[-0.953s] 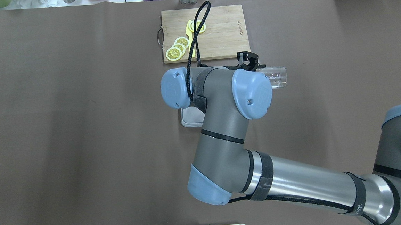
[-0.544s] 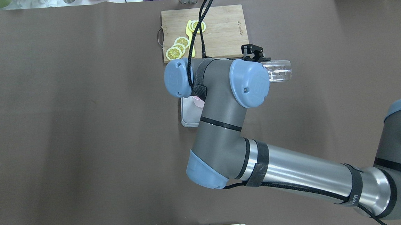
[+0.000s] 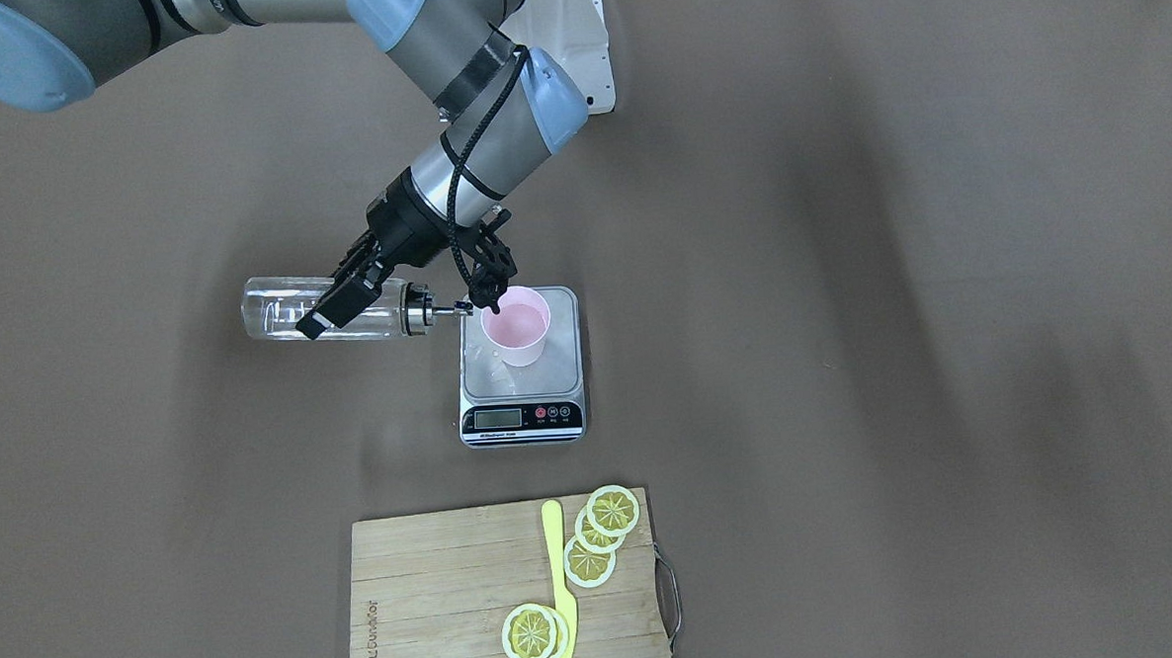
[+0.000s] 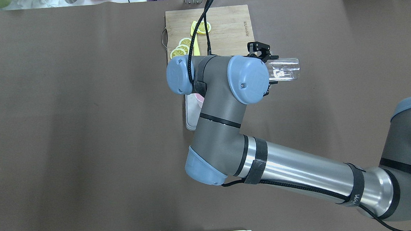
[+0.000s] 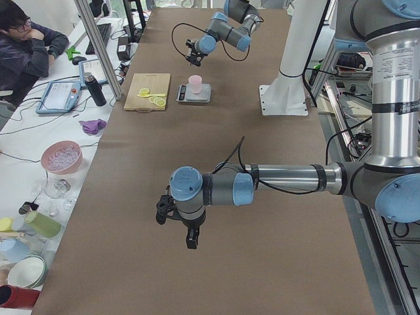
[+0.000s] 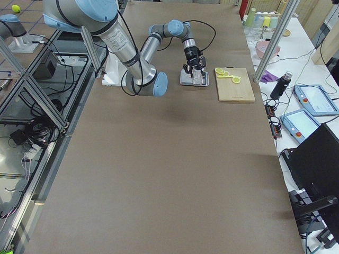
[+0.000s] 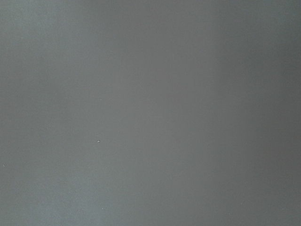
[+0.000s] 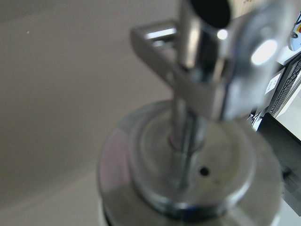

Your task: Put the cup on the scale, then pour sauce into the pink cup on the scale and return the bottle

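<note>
While the bottle (image 3: 279,309) lies almost level in the air, its metal spout (image 3: 444,310) is still short of the cup (image 3: 515,329) and above its rim. The cup stands upright on the scale (image 3: 560,358), toward the robot's edge of the platform. The right jaws are clamped around the bottle's body near the neck. The spout is not yet over the rim, so sauce could run down the outside onto the platform, and a nudge from spout or wrist could tip the light cup. The left jaws hang over bare desk (image 3: 889,256) well apart; whether they are wide or closed I cannot tell.
</note>
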{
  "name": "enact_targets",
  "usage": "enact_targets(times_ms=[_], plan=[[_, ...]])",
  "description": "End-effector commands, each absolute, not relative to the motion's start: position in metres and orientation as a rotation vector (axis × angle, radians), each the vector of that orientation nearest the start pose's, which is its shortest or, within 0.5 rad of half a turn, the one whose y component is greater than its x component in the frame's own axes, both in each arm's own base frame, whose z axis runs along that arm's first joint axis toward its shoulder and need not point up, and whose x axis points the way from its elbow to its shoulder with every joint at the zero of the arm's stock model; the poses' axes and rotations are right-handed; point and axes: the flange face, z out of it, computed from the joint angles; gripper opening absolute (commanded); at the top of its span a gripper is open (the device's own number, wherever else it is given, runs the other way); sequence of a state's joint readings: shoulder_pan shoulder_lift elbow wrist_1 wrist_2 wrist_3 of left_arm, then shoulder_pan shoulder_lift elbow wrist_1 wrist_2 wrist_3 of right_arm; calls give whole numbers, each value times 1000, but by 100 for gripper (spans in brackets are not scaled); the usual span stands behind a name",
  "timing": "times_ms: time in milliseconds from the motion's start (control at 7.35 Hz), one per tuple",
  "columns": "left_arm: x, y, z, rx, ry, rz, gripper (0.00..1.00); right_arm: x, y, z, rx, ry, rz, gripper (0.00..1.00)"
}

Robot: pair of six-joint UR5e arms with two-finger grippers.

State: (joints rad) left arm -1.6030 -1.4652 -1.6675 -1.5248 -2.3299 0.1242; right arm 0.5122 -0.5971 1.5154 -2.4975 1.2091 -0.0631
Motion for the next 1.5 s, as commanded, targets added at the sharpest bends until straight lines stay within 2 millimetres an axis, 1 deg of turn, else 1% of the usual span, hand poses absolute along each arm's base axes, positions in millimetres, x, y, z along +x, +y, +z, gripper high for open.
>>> enact_targets(times_ms=[0, 136, 272, 544, 680, 817, 1225, 1361], plan=[[-80, -440, 667, 6, 761, 65, 98, -517, -484, 183, 154, 371, -1113, 0], [-79, -440, 668, 5, 763, 64, 98, -516, -485, 182, 159, 388, -1110, 0], [-79, -430, 675, -11, 764, 58, 98, -516, -484, 182, 158, 391, -1112, 0], [-79, -428, 677, -14, 764, 56, 98, -515, -482, 178, 140, 418, -1120, 0], [-79, -428, 677, -16, 763, 54, 98, -516, -479, 178, 127, 431, -1129, 0], [-80, -427, 678, -17, 763, 52, 98, -519, -473, 174, 120, 477, -1148, 0], [-80, -427, 678, -17, 763, 51, 98, -528, -462, 172, 130, 507, -1172, 0], [-81, -427, 678, -15, 763, 51, 98, -526, -459, 168, 115, 528, -1180, 0]])
